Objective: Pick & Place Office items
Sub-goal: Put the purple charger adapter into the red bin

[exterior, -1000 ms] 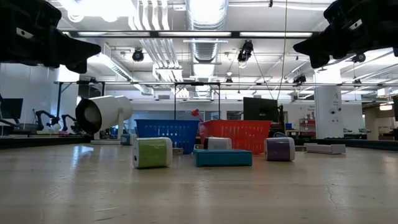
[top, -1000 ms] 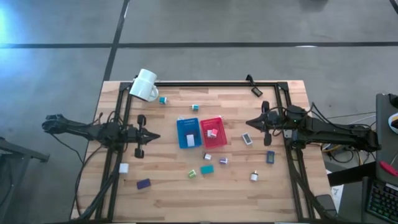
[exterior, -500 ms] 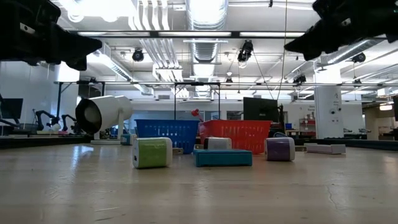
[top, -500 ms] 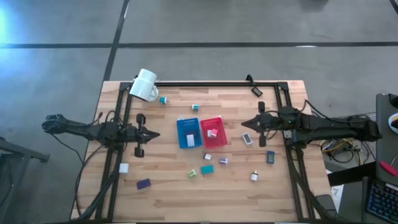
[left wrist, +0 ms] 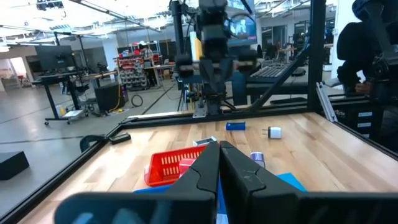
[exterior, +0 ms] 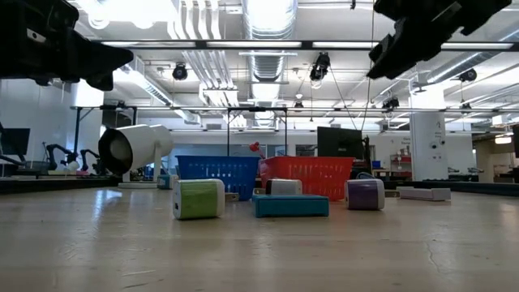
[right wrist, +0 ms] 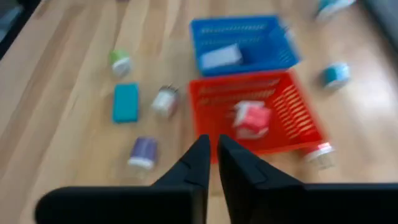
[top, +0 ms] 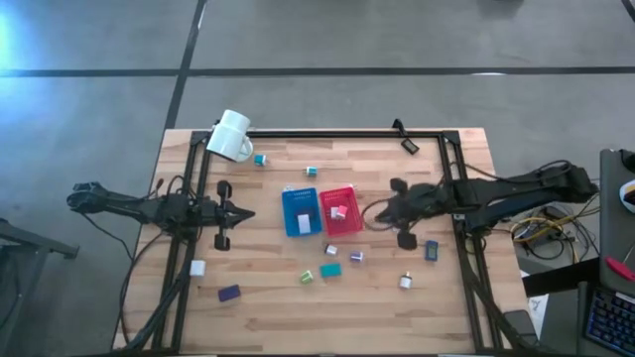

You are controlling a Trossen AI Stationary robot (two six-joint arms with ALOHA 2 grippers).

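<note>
While our right gripper (top: 382, 212) hovers, nearly shut and empty, just beside the red tray (top: 338, 211), it could knock that tray; small items (top: 330, 270) lie scattered below it, near the purple clip (top: 355, 256).

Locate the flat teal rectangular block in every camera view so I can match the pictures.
High view: the flat teal rectangular block lies on the table just in front of the red tray.
Low view: at centre, the block lies before the tray.
Left wrist view: not in it.
Right wrist view: the block lies beside the tray.
Shared landmark: the red tray.
</note>
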